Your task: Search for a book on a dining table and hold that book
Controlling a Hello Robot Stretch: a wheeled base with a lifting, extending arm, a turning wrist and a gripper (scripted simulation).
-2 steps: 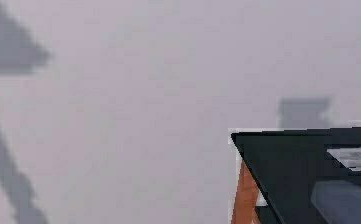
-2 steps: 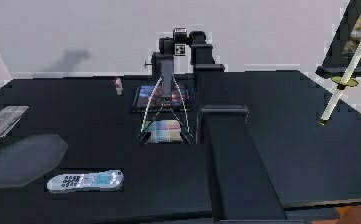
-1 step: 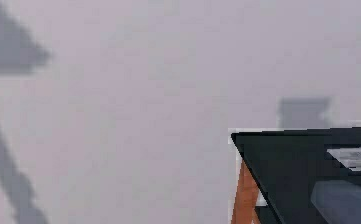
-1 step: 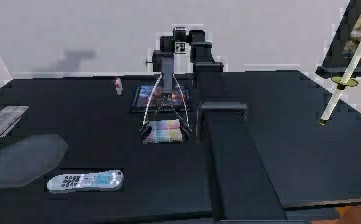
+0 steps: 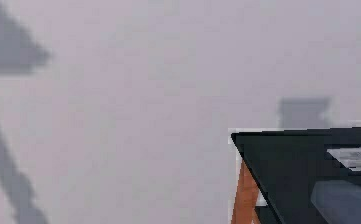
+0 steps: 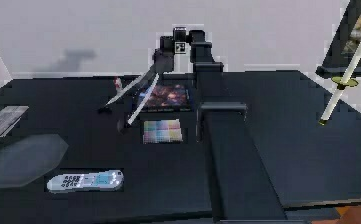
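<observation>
A book [image 6: 172,97] with a dark, reddish patterned cover lies flat on the dark dining table [image 6: 288,120] near its middle. Just in front of it lies a smaller flat thing with a colourful checked face [image 6: 161,131]. The arm's dark bar [image 6: 220,140] rises over the table to dark joint blocks with one small whitish square. Left of them the gripper [image 6: 122,112] slants its thin fingers [image 6: 138,88] down past the book's left edge. The book rests on the tabletop at the gripper, which holds nothing. The table's corner [image 5: 288,165] with an orange-brown leg [image 5: 247,195] sits at the forward view's lower right.
A grey remote control [image 6: 85,181] lies near the table's front edge, a dark grey plate [image 6: 23,160] to its left. A white candle [image 6: 335,95] leans at the right. A grey flat thing [image 6: 2,121] lies at the left edge. A white wall [image 5: 138,100] stands ahead.
</observation>
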